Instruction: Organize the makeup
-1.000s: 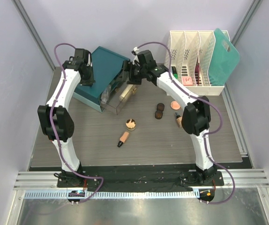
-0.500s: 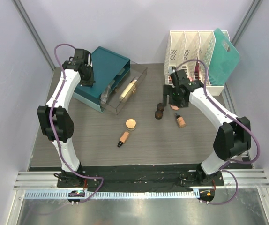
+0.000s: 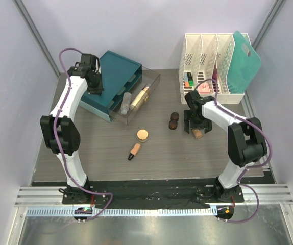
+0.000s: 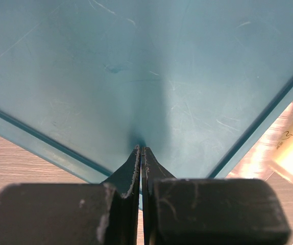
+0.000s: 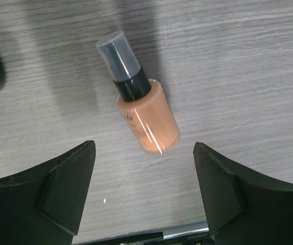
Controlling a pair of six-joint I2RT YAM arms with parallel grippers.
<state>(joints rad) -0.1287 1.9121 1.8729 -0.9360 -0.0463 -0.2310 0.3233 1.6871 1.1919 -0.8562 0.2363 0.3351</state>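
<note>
**PICK STEP: RIGHT JAWS OVER PEACH BOTTLE**

The right gripper (image 5: 144, 155) is spread wide and holds nothing. The peach bottle (image 5: 145, 120) lies flat on the table between its jaws and just ahead of them, cap pointing away. The next move probably calls for descending, straddling the body and clamping. The left gripper (image 4: 140, 153) is clenched empty, tips against the teal drawer box (image 4: 136, 66). Beyond it, the clear drawer (image 3: 151, 81) holds a beige tube (image 3: 140, 97) and a clear bottle (image 3: 125, 103).

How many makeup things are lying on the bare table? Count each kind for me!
Brown jars: 2
Peach compact: 1
Tan bottles: 2
Total: 5 that show
</note>
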